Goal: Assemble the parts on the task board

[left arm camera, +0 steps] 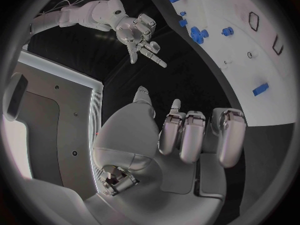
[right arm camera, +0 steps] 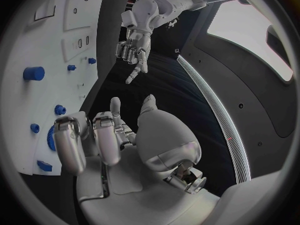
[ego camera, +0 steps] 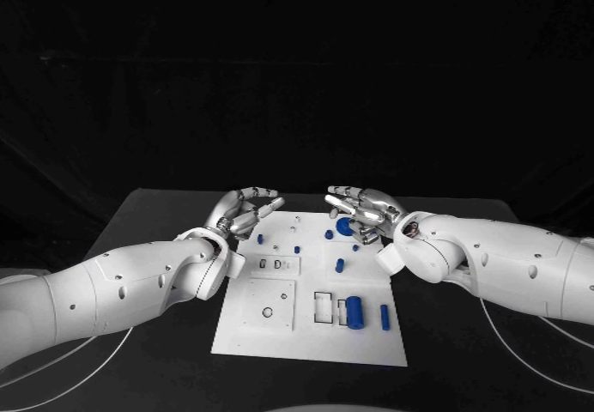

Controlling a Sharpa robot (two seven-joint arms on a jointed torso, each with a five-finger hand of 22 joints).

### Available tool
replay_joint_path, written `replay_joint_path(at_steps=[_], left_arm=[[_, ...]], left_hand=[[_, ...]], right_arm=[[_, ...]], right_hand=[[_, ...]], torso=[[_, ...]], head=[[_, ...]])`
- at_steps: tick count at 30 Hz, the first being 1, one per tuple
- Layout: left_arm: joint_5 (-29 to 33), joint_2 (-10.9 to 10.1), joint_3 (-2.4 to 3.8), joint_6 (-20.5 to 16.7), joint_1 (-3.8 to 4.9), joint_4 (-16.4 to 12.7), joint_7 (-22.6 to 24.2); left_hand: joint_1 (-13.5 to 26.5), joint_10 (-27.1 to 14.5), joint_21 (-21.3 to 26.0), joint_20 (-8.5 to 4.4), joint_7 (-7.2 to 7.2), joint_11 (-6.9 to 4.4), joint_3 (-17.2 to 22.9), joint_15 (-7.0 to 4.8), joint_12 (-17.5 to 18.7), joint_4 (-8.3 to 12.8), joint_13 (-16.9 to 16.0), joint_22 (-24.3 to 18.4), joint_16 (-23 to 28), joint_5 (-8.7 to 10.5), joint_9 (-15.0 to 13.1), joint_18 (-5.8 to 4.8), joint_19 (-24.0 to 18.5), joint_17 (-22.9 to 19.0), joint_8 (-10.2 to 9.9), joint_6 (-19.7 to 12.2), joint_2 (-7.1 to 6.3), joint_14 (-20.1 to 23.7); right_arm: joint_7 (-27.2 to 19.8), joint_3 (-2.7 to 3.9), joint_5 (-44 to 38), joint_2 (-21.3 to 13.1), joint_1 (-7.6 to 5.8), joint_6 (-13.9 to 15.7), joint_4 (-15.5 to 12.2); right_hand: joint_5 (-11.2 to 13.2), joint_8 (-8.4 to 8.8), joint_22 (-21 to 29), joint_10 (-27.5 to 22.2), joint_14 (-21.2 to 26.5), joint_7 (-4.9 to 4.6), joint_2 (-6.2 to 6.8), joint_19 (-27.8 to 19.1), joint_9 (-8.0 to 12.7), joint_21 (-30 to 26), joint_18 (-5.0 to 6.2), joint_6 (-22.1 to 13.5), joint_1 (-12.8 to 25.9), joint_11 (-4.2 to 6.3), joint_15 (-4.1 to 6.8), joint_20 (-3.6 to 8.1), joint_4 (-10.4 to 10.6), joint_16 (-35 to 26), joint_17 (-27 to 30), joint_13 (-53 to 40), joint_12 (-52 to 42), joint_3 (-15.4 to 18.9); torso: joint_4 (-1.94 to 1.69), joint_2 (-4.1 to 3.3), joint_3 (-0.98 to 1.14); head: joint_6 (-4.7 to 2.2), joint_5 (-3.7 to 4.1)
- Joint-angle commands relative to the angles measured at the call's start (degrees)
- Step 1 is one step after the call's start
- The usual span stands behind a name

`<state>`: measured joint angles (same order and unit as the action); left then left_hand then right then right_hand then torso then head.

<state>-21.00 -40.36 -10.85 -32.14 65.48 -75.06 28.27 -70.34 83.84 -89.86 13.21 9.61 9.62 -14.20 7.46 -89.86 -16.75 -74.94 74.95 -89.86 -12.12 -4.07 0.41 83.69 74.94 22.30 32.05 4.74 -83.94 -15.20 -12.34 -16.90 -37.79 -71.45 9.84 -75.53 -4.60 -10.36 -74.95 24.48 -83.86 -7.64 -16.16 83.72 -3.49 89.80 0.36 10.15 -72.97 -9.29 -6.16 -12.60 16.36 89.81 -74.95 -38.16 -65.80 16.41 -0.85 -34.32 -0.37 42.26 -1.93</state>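
Both hands hover at the task board's (ego camera: pixel 310 335) far edge: left hand (ego camera: pixel 244 212) empty with fingers curled loosely apart, right hand (ego camera: pixel 361 209) likewise over a blue gear (ego camera: pixel 343 226), seemingly lining up a pick.

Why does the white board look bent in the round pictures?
Both wrist views use fisheye lenses, so the task board edge curves there and in the right wrist view; the head view shows it straight-sided, brightly lit against a dark room.

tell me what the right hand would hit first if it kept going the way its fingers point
Probably the left hand. The right hand hovers over the task board's far edge with its fingers aimed across at it, and the gap between them looks free, though depth is hard to judge.
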Motion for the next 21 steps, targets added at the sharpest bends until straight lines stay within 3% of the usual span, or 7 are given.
replay_joint_path(at_steps=[1,4,7,10,12,16,21], left_arm=[[-4.2,0.2,0.04,0.8,0.08,0.1,-0.1],[-5.3,0.2,0.04,0.8,0.09,0.1,-0.2],[-6.2,0.3,0.05,0.7,0.11,0.0,-0.2],[-7.4,0.3,0.05,0.6,0.13,0.0,-0.1],[-8.6,0.3,0.06,0.5,0.14,-0.1,-0.1],[-11.3,0.3,0.06,0.4,0.14,-0.3,-0.1],[-12.7,0.2,0.06,0.1,0.14,-0.3,-0.2]], left_hand=[[-0.1,6.2,-0.1,0.06,3.57,0.25,0.1,0.2,-0.1,0.0,-15.1,15.1,-0.1,-0.14,0.0,-0.41,6.3,15.1,-0.1,0.5,0.18,-6.1],[-0.1,6.2,-0.1,0.09,3.53,0.21,0.1,0.16,-0.1,0.0,-15.1,15.1,-0.1,-0.13,0.0,-0.41,6.3,15.1,-0.2,0.7,0.27,-6.1],[-0.1,6.2,-0.1,0.1,3.51,0.2,0.1,0.15,-0.1,0.0,-15.1,15.1,-0.1,-0.13,0.0,-0.41,6.3,15.1,-0.2,0.8,0.31,-6.1],[-0.2,6.2,-0.1,0.11,3.5,0.18,0.1,0.14,-0.1,0.1,-15.1,15.1,-0.1,-0.14,0.0,-0.41,6.3,15.1,-0.2,0.9,0.35,-6.1],[-0.2,6.2,-0.1,0.12,3.48,0.16,0.1,0.12,-0.1,0.1,-15.1,15.1,-0.1,-0.14,0.0,-0.41,6.3,15.1,-0.2,1.0,0.4,-6.1],[-0.3,6.2,-0.1,0.15,3.4,0.09,0.1,0.06,-0.1,0.1,-15.1,15.1,-0.1,-0.14,0.0,-0.41,6.3,15.1,-0.2,1.4,0.52,-6.1],[-0.4,6.2,-0.1,0.18,3.32,0.02,0.1,0.0,-0.1,0.1,-15.1,15.1,-0.1,-0.14,0.0,-0.41,6.3,15.1,-0.2,1.8,0.6,-6.1]], right_arm=[[0.0,0.03,-0.8,0.2,-0.11,0.3,0.1],[1.5,0.03,-5.8,0.5,-0.25,0.9,0.5],[3.5,0.03,-11.5,0.9,-0.45,1.4,1.0],[5.3,0.09,-17.7,1.3,-0.67,2.3,1.3],[6.2,0.23,-22.4,1.5,-0.79,3.2,1.5],[7.9,0.55,-34.7,2.2,-1.23,5.7,2.1],[10.3,0.81,-46.3,3.2,-1.65,7.1,3.1]], right_hand=[[-2.8,-2.46,-15.0,3.8,-6.1,-3.66,0.85,6.3,-0.8,0.2,-0.36,3.0,0.1,1.0,0.86,0.67,-0.2,0.2,-15.1,-2.4,-3.3,0.4],[-2.9,-3.82,-15.0,5.5,-6.1,-3.37,0.48,6.3,-1.2,0.2,-0.36,5.4,0.4,2.08,1.98,1.82,-0.1,0.2,-15.1,-3.1,-3.1,0.3],[-1.5,-6.35,-15.0,5.7,-6.1,-3.84,0.38,6.3,-2.2,0.2,-0.36,10.5,-0.2,1.91,2.04,2.1,-0.8,0.2,-15.1,-0.7,1.8,-0.4],[0.4,-11.34,-15.0,7.5,-6.1,-4.86,1.45,6.3,-4.2,0.2,-0.36,22.7,-2.0,0.53,1.01,1.32,-2.8,0.2,-15.1,6.2,12.3,-1.7],[1.0,-12.46,-15.0,11.9,-6.1,-5.16,3.23,6.3,-4.9,0.2,-0.36,30.7,-3.4,-0.09,0.29,0.39,-5.1,0.2,-15.1,12.6,20.4,-2.5],[1.3,-9.54,-15.0,19.1,-6.1,-3.95,5.99,6.3,-4.1,0.2,-0.36,37.0,-5.5,0.78,0.76,1.16,-8.6,0.2,-15.1,22.3,32.8,-3.9],[1.4,-5.84,-15.0,22.2,-6.1,-2.96,7.57,6.3,-2.9,0.2,-0.36,40.0,-8.6,0.78,1.46,1.41,-11.8,0.2,-15.1,29.1,41.5,-5.8]], torso=[[0.0,-0.05,-0.01],[-0.06,-0.07,-0.05],[-0.08,-0.13,-0.02],[-0.23,-0.26,-0.05],[-0.44,-0.5,-0.08],[-0.88,-1.03,-0.24],[-1.2,-1.43,-0.38]], head=[[-0.06,0.04],[0.0,0.01],[0.12,-0.09],[0.08,-0.03],[-0.02,0.0],[-0.09,0.17],[-0.2,0.42]])
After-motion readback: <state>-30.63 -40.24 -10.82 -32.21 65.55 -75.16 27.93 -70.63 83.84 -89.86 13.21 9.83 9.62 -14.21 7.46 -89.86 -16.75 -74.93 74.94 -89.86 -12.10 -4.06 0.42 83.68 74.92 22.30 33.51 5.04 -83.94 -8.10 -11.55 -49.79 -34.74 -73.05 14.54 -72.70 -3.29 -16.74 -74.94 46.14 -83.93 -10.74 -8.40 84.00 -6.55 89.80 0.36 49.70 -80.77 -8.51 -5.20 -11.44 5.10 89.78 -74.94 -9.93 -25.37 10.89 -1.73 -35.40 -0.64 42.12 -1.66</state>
